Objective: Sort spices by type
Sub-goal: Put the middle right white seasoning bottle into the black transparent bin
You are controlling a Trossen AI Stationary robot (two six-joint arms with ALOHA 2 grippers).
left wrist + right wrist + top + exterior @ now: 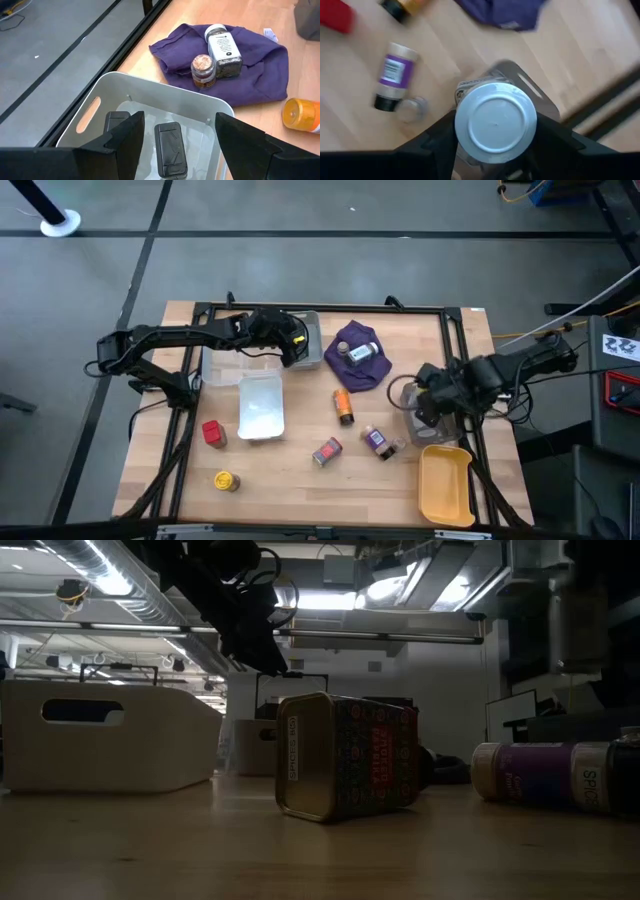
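A silver-lidded jar (495, 121) sits clamped between the fingers of the right gripper (432, 402), its round lid filling the lower middle of the right wrist view, above a clear tray (530, 90) whose handle slot shows just beyond it. In the high view this gripper is at the right of the table (300, 490), the arm reaching in from the right edge, just above the yellow tray (446, 485) at lower right. The left gripper (283, 337) hangs at upper centre over the grey tray (165, 97), jaws spread apart and holding nothing; two dark tins (170, 149) lie in the tray below, between its fingers. The left arm stretches across from the left edge, elbow bent. To the right of that tray a purple cloth (358, 358) carries a white-capped jar (223, 50) and a small jar with brownish contents (203, 70). Below it lies an orange bottle (343, 406), then a purple-labelled jar (378, 441) and a patterned tin (327, 452) on its side. At lower left are a red tin (213, 432) and a yellow jar (226, 480), with another clear tray (261, 406) between them and the grey one.
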